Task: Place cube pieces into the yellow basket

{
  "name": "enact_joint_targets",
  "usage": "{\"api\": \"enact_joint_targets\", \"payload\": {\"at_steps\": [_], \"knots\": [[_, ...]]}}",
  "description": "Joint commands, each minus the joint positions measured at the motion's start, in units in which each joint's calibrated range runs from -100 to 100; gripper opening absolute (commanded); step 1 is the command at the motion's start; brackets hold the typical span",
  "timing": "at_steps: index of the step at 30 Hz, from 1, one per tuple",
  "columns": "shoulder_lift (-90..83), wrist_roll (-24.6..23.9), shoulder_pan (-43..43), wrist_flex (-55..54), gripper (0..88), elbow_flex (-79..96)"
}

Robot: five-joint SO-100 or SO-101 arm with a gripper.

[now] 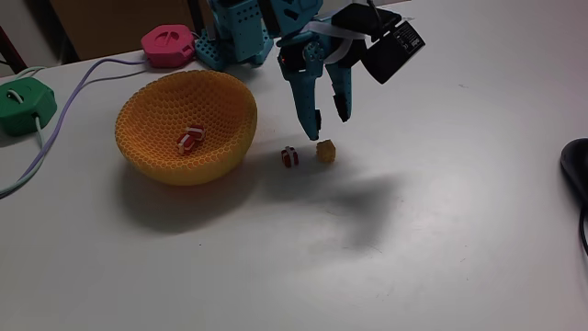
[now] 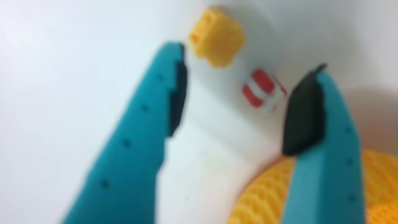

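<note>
The yellow basket [image 1: 186, 126] stands on the white table at the left of the fixed view, with one red-and-white cube piece [image 1: 190, 138] inside it. To its right on the table lie another red-and-white cube piece [image 1: 290, 157] and a bumpy yellow cube piece [image 1: 325, 151]. My teal gripper [image 1: 329, 122] hangs open just above these two, fingertips pointing down. In the wrist view the yellow cube [image 2: 216, 36] and the striped cube [image 2: 263, 89] lie beyond my open gripper [image 2: 245, 102], and the basket's rim [image 2: 267, 198] shows at the bottom right.
A pink gadget [image 1: 168, 44] and a green gadget [image 1: 23, 103] with pale cables sit at the back left. A black object [image 1: 577, 173] lies at the right edge. The arm's blue base [image 1: 241, 37] stands behind the basket.
</note>
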Motion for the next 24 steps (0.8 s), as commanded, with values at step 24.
{"api": "enact_joint_targets", "payload": {"at_steps": [24], "knots": [[7.2,-0.8,1.0,-6.7,26.3,0.6]]}}
